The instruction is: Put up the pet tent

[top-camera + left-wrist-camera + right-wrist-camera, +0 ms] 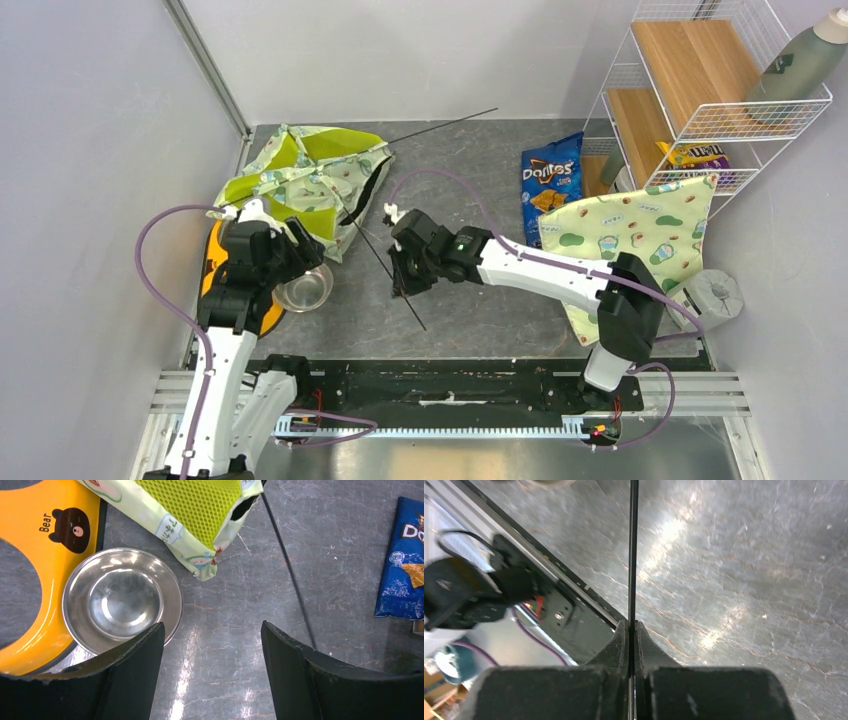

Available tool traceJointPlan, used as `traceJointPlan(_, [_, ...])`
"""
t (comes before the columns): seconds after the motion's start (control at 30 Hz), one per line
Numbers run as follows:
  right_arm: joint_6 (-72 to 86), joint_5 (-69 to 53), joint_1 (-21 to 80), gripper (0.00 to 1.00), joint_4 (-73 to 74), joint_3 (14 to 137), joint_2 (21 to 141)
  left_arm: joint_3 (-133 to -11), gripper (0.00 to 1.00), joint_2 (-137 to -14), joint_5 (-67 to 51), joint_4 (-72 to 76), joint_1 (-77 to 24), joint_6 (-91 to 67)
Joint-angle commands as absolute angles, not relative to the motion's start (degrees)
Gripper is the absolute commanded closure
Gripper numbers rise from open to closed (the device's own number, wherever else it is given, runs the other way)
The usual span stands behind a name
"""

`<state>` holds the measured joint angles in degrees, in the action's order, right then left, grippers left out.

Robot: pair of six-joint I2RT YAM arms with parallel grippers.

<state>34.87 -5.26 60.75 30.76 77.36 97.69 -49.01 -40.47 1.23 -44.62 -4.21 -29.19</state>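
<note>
Clamping a thin black pole [633, 555] at mid table [480, 322], the right gripper [631, 629] appears set to steer it for the pet tent [300, 175], collapsed in the far-left corner. Left gripper [212, 645] hangs released near the steel bowl [120, 600].

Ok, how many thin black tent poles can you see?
2. One pole sticks out of the crumpled avocado-print fabric pet tent toward the back right; the other pole runs forward, pinched in the shut right gripper. More may hide in the fabric.
</note>
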Motion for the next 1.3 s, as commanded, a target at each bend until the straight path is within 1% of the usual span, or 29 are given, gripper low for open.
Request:
traceJointPlan(0.0, [37.9,-7.2,59.3,1.00,32.8,85.0,96.4,-44.2,0.23,-36.9,-1.6,-34.1,-4.0,-24.4])
traceJointPlan(0.2, [40.9,-7.7,58.4,1.00,31.7,90.3,97.9,-35.3,0.24,-34.2,-3.9,-22.0,-4.0,-23.4])
traceJointPlan(0.37, [45.0,-8.5,58.3,1.00,27.8,92.9,99.1,-32.1,0.26,-39.1,-1.4,-17.4,-4.0,-23.0])
traceJointPlan(0.47, [46.4,-8.8,58.3,1.00,26.6,93.7,99.6,-30.6,0.28,-42.1,2.0,-13.1,-4.0,-23.4])
traceJointPlan(0.63, [48.0,-8.9,58.0,1.00,26.2,94.1,99.6,-27.0,0.31,-45.7,3.9,-4.3,-4.2,-22.4])
traceJointPlan(0.7, [49.1,-9.3,57.8,1.00,26.0,94.1,99.4,-25.2,0.35,-46.7,5.7,-0.5,-4.2,-22.1])
traceJointPlan(0.83, [51.6,-10.4,57.1,1.00,25.1,94.4,99.3,-23.8,0.49,-49.6,6.5,7.2,-4.5,-21.4])
traceJointPlan(0.9, [52.7,-11.2,56.6,1.00,25.0,95.3,99.6,-24.0,0.52,-51.9,6.0,8.6,-5.1,-20.0])
traceJointPlan(1.0, [54.0,-11.9,56.2,1.00,24.9,96.6,99.9,-23.6,0.51,-53.2,6.6,10.3,-5.8,-19.2])
traceJointPlan(1.1, [55.1,-12.8,55.9,1.00,24.8,97.5,100.3,-21.9,0.49,-53.4,5.5,14.6,-6.1,-17.6])
traceJointPlan(1.27, [56.9,-14.0,55.8,1.00,24.0,98.5,100.8,-22.1,0.47,-55.9,6.7,15.8,-6.6,-15.8])
